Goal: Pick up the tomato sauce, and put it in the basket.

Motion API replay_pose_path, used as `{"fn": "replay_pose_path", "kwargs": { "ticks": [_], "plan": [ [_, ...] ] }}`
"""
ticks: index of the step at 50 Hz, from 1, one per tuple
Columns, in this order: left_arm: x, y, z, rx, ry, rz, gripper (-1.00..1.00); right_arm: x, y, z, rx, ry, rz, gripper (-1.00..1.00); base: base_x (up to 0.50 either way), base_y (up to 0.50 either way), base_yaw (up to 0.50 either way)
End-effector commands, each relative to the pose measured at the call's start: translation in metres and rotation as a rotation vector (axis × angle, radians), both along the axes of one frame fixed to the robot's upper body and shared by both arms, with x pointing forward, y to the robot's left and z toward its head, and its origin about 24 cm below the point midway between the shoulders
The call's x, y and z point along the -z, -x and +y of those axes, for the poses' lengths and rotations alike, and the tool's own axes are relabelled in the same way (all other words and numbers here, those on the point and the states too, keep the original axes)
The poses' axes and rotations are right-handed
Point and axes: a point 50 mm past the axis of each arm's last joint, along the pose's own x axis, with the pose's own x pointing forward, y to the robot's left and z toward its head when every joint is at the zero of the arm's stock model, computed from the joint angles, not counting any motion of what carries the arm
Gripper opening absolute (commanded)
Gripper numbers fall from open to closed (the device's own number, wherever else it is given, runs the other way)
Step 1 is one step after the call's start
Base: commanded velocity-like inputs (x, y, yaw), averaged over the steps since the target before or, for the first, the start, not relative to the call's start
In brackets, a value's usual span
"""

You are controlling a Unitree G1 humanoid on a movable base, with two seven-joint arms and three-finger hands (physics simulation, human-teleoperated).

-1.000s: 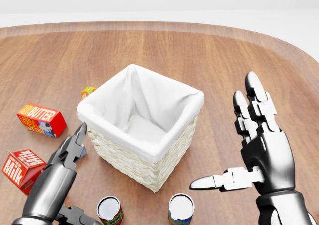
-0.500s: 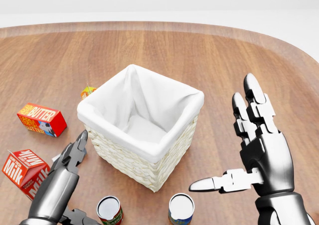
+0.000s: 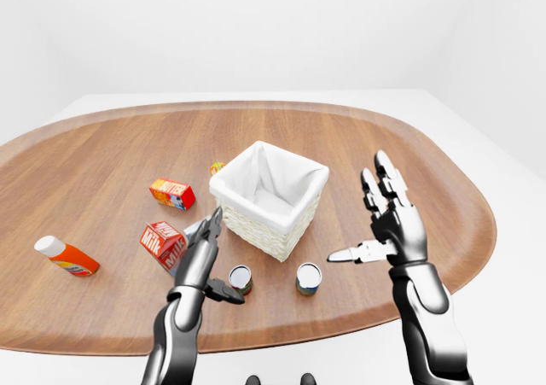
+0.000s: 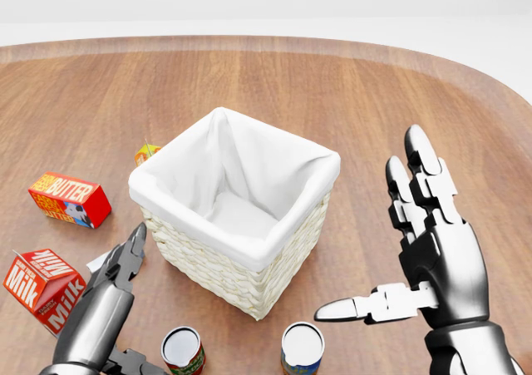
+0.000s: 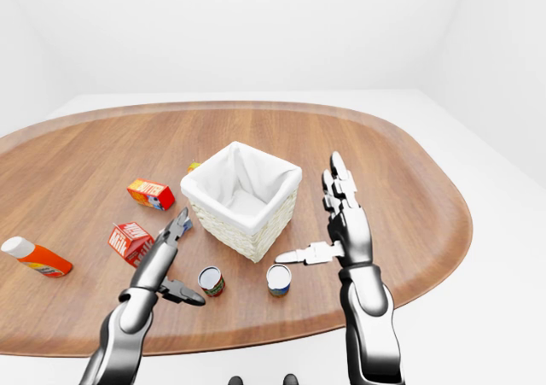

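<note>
The red-labelled tomato sauce can [image 4: 183, 349] stands upright on the wooden table [image 4: 349, 84], near the bottom edge of the head view, just below the basket. The woven basket [image 4: 237, 263] with a white cloth lining sits mid-table and holds nothing I can see. My left hand [image 3: 227, 260] is open, its fingers stretched over the table left of the can and its thumb reaching toward the can without touching it. To the right of the basket my right hand [image 4: 369, 225] is raised, open, palm turned left, holding nothing.
A second can [image 4: 301, 347] with a blue and yellow label stands right of the tomato sauce. A milk carton [image 4: 37, 284], a butter box [image 4: 69, 199], a small orange item [image 4: 146, 152] and an orange bottle [image 3: 66, 256] lie to the left.
My left hand has sunk lower and slightly right in the head view, nearer the tomato sauce can. The right hand has dropped a little. No object has moved.
</note>
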Motion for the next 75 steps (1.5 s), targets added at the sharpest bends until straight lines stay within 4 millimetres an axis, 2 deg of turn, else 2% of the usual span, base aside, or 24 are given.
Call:
{"fn": "replay_pose_path", "kwargs": {
  "ticks": [1, 18, 20, 23, 75],
  "plan": [
    [0.008, -0.002, 0.002, -0.019, -0.004, 0.020, 1.00, -0.002, 0.001, 0.000, 0.001, 0.001, -0.009, 1.00, 0.00, 0.00, 0.00],
    [0.019, -0.003, -0.001, -0.026, -0.012, 0.048, 1.00, -0.003, 0.000, -0.001, 0.004, -0.003, -0.015, 1.00, 0.00, 0.00, 0.00],
    [0.027, -0.004, 0.001, -0.047, -0.007, 0.068, 1.00, -0.001, 0.000, -0.001, 0.002, -0.002, -0.006, 1.00, 0.00, 0.00, 0.00],
    [0.021, -0.004, -0.002, -0.026, -0.012, 0.052, 1.00, -0.002, 0.000, -0.001, 0.002, -0.001, -0.008, 1.00, 0.00, 0.00, 0.00],
    [0.029, -0.009, -0.011, -0.014, 0.006, 0.072, 1.00, 0.001, 0.001, 0.001, -0.005, 0.001, 0.006, 1.00, 0.00, 0.00, 0.00]
  ]
}}
